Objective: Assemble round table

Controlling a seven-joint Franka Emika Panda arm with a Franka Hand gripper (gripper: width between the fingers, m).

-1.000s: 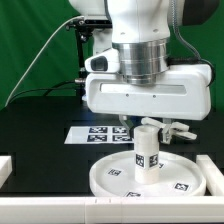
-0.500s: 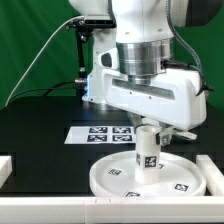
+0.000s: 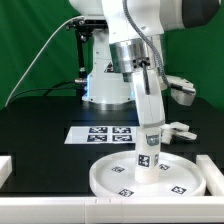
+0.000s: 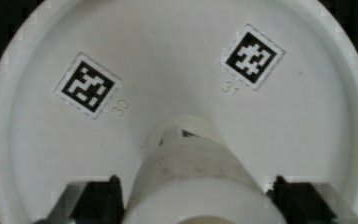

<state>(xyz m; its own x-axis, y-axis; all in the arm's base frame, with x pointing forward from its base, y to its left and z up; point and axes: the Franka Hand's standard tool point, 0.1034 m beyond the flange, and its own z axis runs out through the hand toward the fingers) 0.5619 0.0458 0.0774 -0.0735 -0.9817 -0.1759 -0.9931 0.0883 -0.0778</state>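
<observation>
Black surface [image 3: 40, 140] held the disc [image 3: 104, 178]; the gripper [image 3: 150, 138], partly closed, clamped the upright post [image 3: 146, 160], marker board [image 3: 100, 134] at eleven o'clock.

Exterior view frontal, mid-distance, wrist view close, down post [image 4: 194, 192] onto disc [image 4: 158, 40], disc shared.

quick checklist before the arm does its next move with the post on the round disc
1. Post upright on the round disc: ok, it stands near the middle.
2. Gripper on the post: ok, the fingers sit on either side of its top.
3. Post fully seated in the disc: cannot tell, the joint does not show.
4. Disc flat on the table: ok, the rim looks level.
5. Cross-shaped piece free to pick up: cannot tell, it lies apart behind the disc at the exterior view's right, partly hidden.
</observation>
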